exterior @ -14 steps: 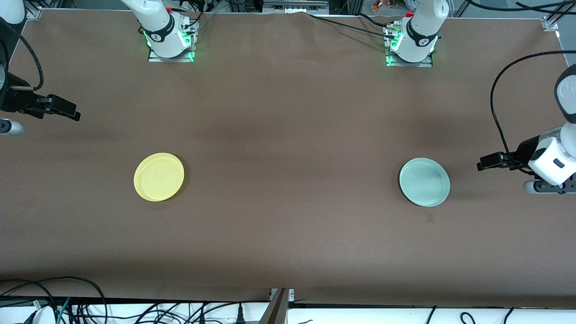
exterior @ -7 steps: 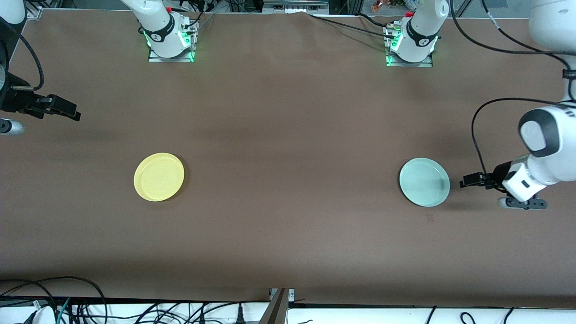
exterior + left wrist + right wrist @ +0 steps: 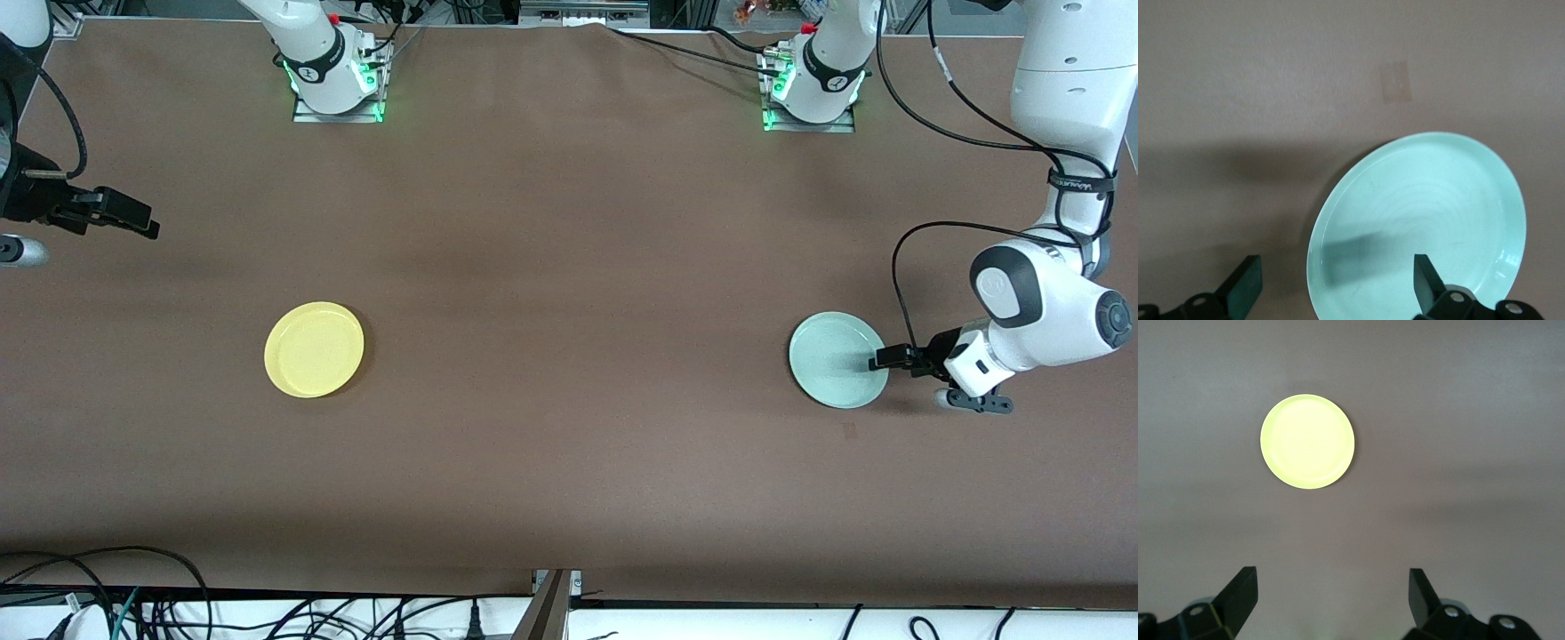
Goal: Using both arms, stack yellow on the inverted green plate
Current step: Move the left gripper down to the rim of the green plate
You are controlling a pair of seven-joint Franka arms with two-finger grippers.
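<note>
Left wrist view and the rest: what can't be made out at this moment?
- Left hand, open at the round pale mint-green plate's rim: contact unclear; wrist view's edge cuts off the plate and fingers.
- Right hand, open, waiting: front view's edge cuts off its arm.
- Round pale-yellow plate: washed out, surface detail lost.

A brown worktop (image 3: 569, 267) is seen filling the front view, evenly lit with soft shadow bands. Black cables (image 3: 133, 596) are strewn along its near edge, where a metal bracket (image 3: 553, 604) is fixed.
</note>
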